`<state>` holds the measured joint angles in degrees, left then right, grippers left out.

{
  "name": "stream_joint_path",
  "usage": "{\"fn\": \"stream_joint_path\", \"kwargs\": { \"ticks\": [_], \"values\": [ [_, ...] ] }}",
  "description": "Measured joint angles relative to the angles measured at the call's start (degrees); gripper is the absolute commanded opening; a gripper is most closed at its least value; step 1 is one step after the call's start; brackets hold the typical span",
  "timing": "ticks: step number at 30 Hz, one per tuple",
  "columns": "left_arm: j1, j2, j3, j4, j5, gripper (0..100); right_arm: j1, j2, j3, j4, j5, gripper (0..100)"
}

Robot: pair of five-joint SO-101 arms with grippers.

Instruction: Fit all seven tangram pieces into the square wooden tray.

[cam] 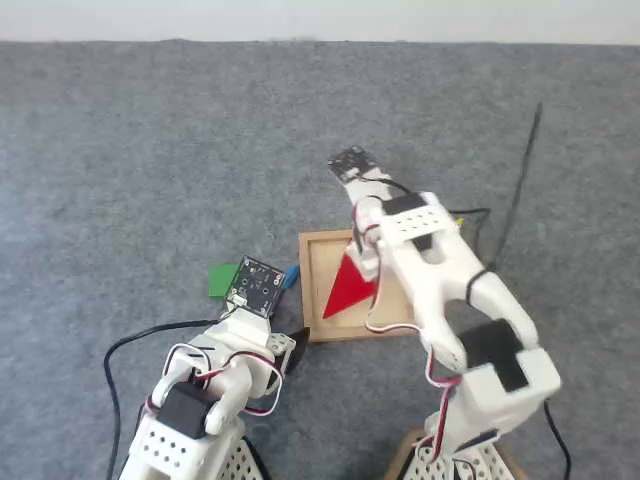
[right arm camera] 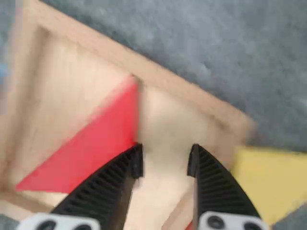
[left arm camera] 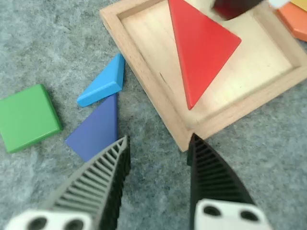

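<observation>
The square wooden tray [cam: 312, 290] lies mid-table with a big red triangle [cam: 348, 288] inside it. My right gripper [right arm camera: 165, 155] hangs open and empty over the bare tray floor [right arm camera: 72, 91], beside the red triangle [right arm camera: 91, 143]. My left gripper [left arm camera: 159, 143] is open and empty on the carpet just off a tray corner [left arm camera: 184, 136]. Ahead of it lie a light blue triangle [left arm camera: 103, 86], a darker blue triangle [left arm camera: 96, 129] and a green square [left arm camera: 26, 117]. The red triangle [left arm camera: 201, 48] lies flat in the tray.
A yellow piece [right arm camera: 268, 182] lies outside the tray rim [right arm camera: 206, 108], and an orange piece [left arm camera: 295, 19] sits past the right side of the tray. The right arm [cam: 450, 290] covers the tray's right part. Grey carpet [cam: 150, 150] lies all around.
</observation>
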<state>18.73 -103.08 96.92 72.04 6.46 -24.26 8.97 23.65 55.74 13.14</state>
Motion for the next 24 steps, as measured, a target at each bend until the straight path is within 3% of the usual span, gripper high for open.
{"fn": "stream_joint_path", "kwargs": {
  "ticks": [20, 24],
  "values": [
    [0.0, 0.0, 0.0, 0.0, 0.0, 20, -11.6, 2.46, -4.22, -3.25, 0.09, 16.1],
    [0.0, 0.0, 0.0, 0.0, 0.0, 20, -10.2, 0.88, -4.22, -3.16, 0.0, 16.2]
  ]
}}
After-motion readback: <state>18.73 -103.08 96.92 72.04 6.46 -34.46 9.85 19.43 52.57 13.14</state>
